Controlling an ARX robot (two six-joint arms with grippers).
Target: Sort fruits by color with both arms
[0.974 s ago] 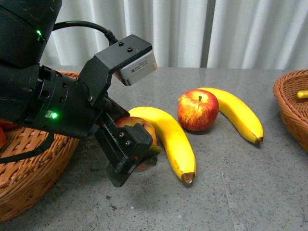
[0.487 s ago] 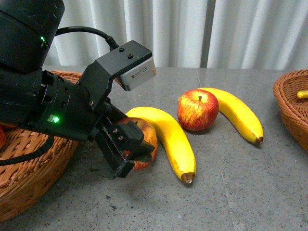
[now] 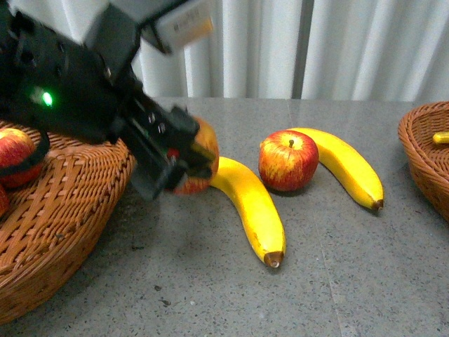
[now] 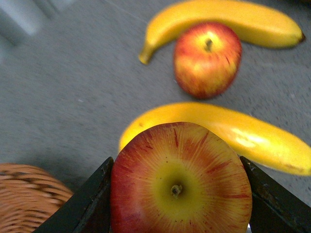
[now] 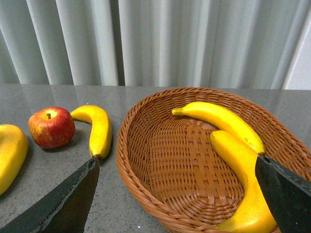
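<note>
Two curved yellow bananas (image 3: 252, 207) and one round red apple (image 3: 288, 160) await sorting. Left gripper (image 3: 175, 156) grasps another streaked apple (image 4: 181, 170), seemingly lifted; right gripper (image 5: 175, 165) gapes.

I've got a grey speckled table (image 3: 351, 281) w/ white curtain (image 3: 365, 49) behind; left basket (image 3: 63, 225) & right basket (image 3: 424, 161), both brown wicker, at its edges.

The left gripper (image 3: 184, 163), clamped on the held apple (image 3: 202, 149), moves from the lower centre-left of the front frame up toward the upper left. The held apple leaves the table (image 3: 210, 295) and now sits higher, beside the upper end of the near banana (image 3: 251, 210). The raised arm uncovers the left basket (image 3: 70, 203), exposing a basket apple (image 3: 12, 154) at the left edge
</note>
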